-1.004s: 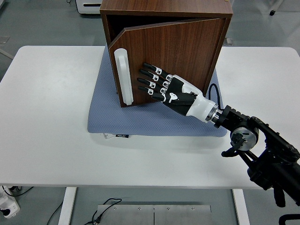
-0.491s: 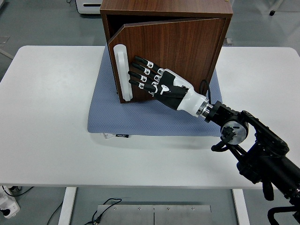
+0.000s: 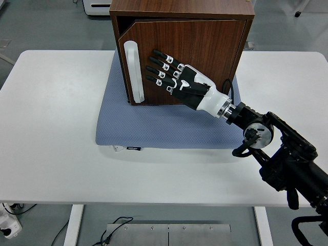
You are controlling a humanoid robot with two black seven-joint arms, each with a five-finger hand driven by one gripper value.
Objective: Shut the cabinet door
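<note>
A dark wooden cabinet (image 3: 182, 7) stands on a blue-grey mat (image 3: 154, 128) at the back middle of the table. Its door (image 3: 205, 48) hangs nearly shut, with only a thin dark gap left along the top and left edge. A white vertical handle (image 3: 132, 72) runs down the door's left side. My right hand (image 3: 171, 77) lies flat against the door face just right of the handle, fingers spread and straight, holding nothing. The left arm does not show.
The white table (image 3: 56, 128) stretches wide to the left and front of the mat. A black cable (image 3: 229, 87) curls at the cabinet's right foot. My right forearm (image 3: 277, 154) crosses the table's right front.
The door has swung from well ajar to almost shut. My right hand has moved up and away from me with it, staying flat on the door.
</note>
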